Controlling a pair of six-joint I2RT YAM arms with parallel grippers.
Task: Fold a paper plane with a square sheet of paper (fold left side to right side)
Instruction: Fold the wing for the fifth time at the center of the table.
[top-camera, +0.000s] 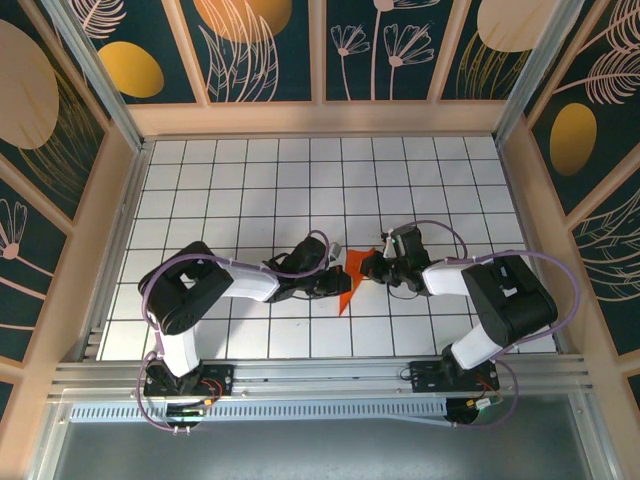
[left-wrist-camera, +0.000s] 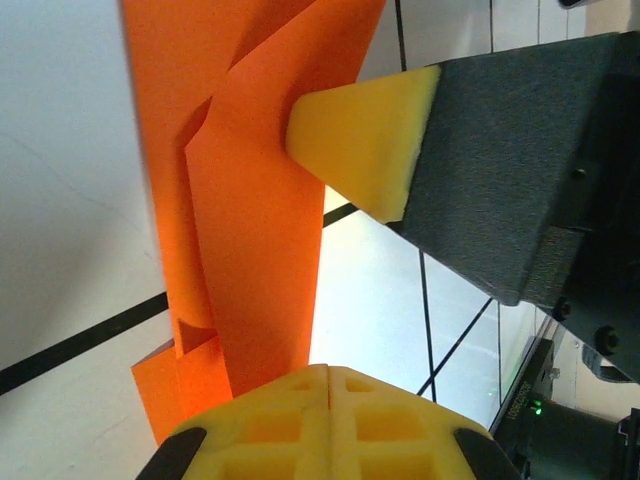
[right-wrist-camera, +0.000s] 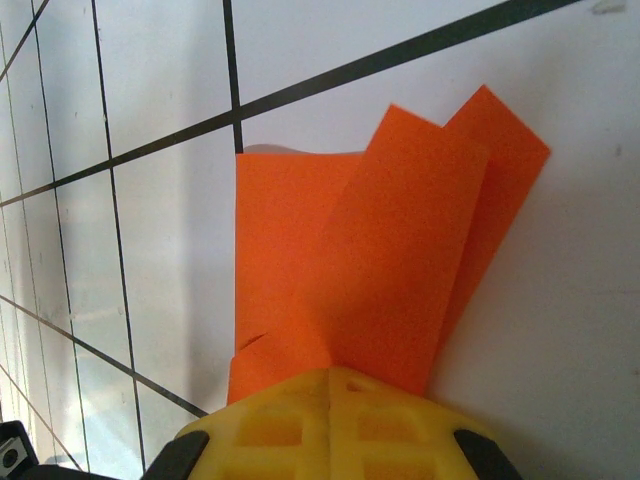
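Fingers (left-wrist-camera: 300, 392) are pinching the folded orange paper (top-camera: 346, 294) from both sides.
Left gripper (top-camera: 340, 281) and right gripper (top-camera: 368, 266) are gripping it mid-table (top-camera: 250, 180). A late fold seems underway, and next it probably needs that crease pressed flat.

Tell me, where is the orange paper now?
In the top view, the orange paper is in the middle, pinched between the left claw and right claw.

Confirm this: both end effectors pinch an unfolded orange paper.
Not unfolded: the paper is folded into overlapping layers, as the right wrist view shows. The left end effector and right end effector do pinch it.
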